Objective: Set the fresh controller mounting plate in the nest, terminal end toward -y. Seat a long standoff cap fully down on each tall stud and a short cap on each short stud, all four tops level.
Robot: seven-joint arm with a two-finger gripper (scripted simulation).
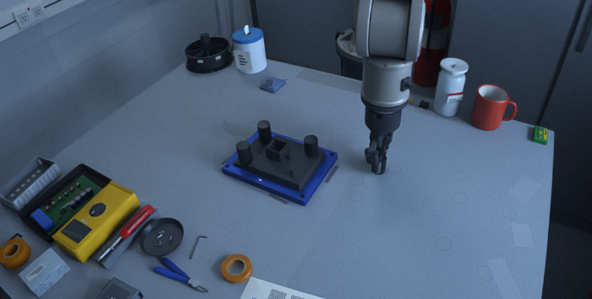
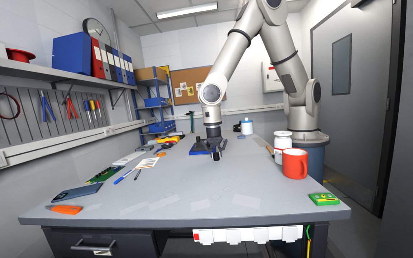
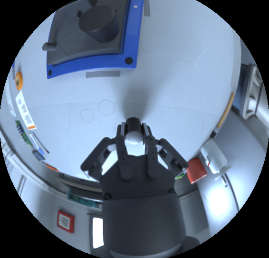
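Note:
My gripper stands low over the table, just right of the nest. A dark cylindrical standoff cap is clamped upright between its fingers, at the table top. The dark mounting plate sits in the blue nest, with a square terminal block in its middle. Three dark caps stand on studs of the plate: two on the left and one at the back right. A bare short stud rises at the plate's near right corner.
The nest's right edge lies close to my fingers' left. Faint circles mark the table nearby. A white bottle and red mug stand at the back right; a meter, tools and tape rolls lie front left.

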